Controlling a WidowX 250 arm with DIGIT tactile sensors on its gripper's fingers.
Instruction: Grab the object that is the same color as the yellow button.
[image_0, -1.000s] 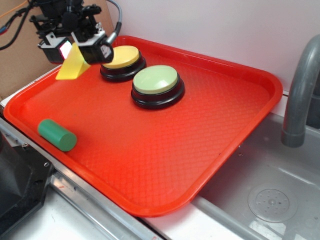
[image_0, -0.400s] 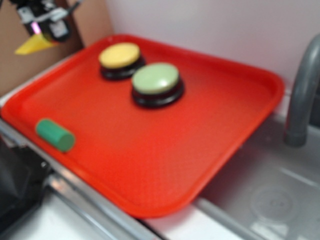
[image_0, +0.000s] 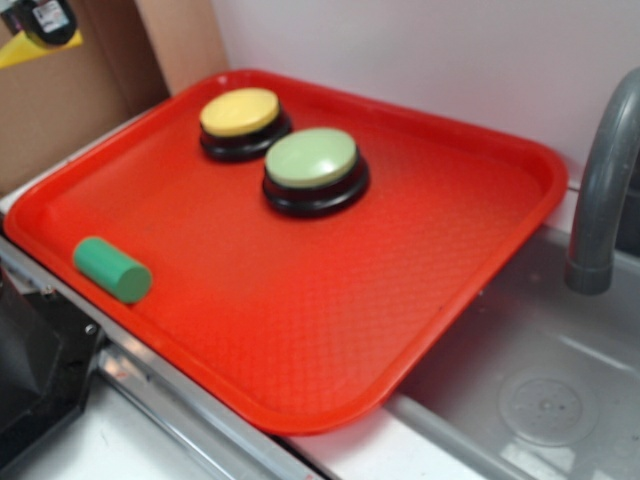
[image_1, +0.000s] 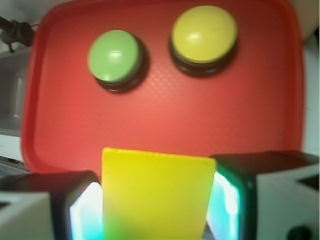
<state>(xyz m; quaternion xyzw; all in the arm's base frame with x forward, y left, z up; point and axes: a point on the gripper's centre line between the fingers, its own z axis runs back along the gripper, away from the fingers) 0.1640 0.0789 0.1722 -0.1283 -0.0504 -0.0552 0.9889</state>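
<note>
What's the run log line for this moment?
gripper: shut on yellow wedge | wedge: lifted above red tray | yellow button: on tray | phase: grab done

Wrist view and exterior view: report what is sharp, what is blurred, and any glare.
Wrist view: the yellow wedge between the fingers is close and soft-edged, and the finger pads glow white-green; the yellow button and green button are slightly blurred, with faint highlights. Exterior view: mildly soft overall; the gripper is cropped at the top-left corner; the red tray shows a diffuse sheen.

Exterior: oblique, front of tray (image_0: 480, 290). Wrist: overhead, looking down. Shared: both buttons.
</note>
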